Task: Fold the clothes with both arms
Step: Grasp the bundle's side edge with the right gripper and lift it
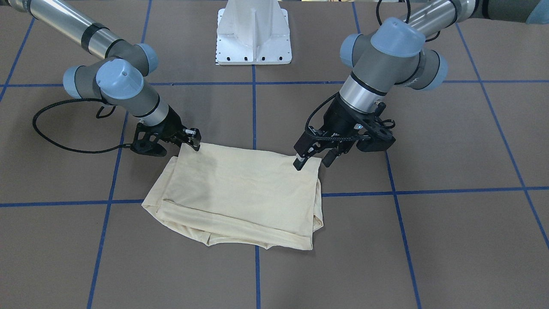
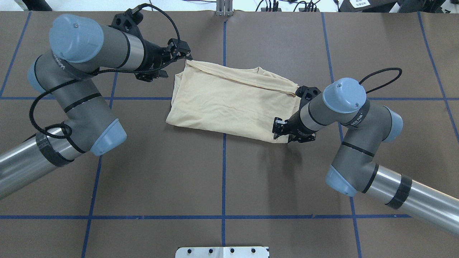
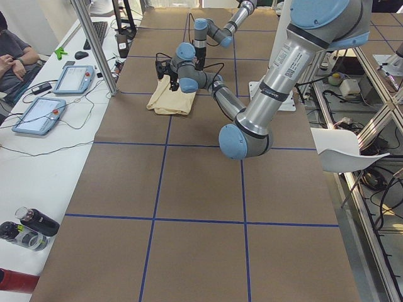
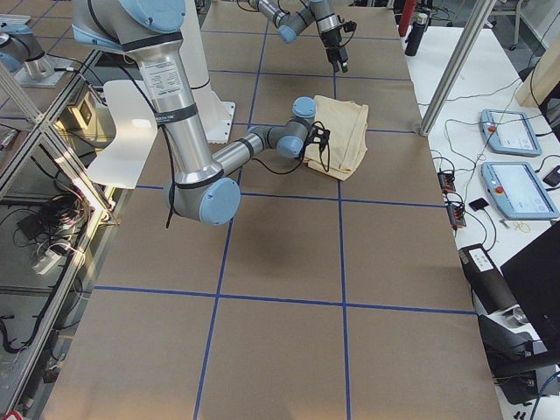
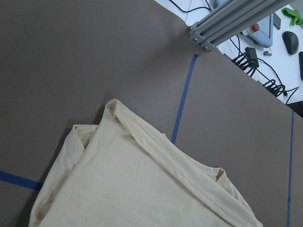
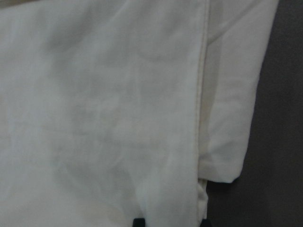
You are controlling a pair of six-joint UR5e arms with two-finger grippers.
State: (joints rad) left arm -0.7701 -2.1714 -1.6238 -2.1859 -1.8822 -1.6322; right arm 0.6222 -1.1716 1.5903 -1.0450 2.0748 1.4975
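Note:
The cream-yellow shirt lies folded into a rough rectangle on the brown table, also in the overhead view. Its print and neck tag are hidden. My right gripper is low at the shirt's corner nearest the robot on my right. It is closing on that corner, and cloth fills its wrist view. My left gripper is open and empty. It hangs above the shirt's left edge. Its wrist view looks down on the shirt's far-left corner with no fingers in view.
The white pedestal base stands on the robot's side of the shirt. Blue tape lines grid the table. An aluminium post stands at the table's far edge. Operator desks with tablets lie beyond it.

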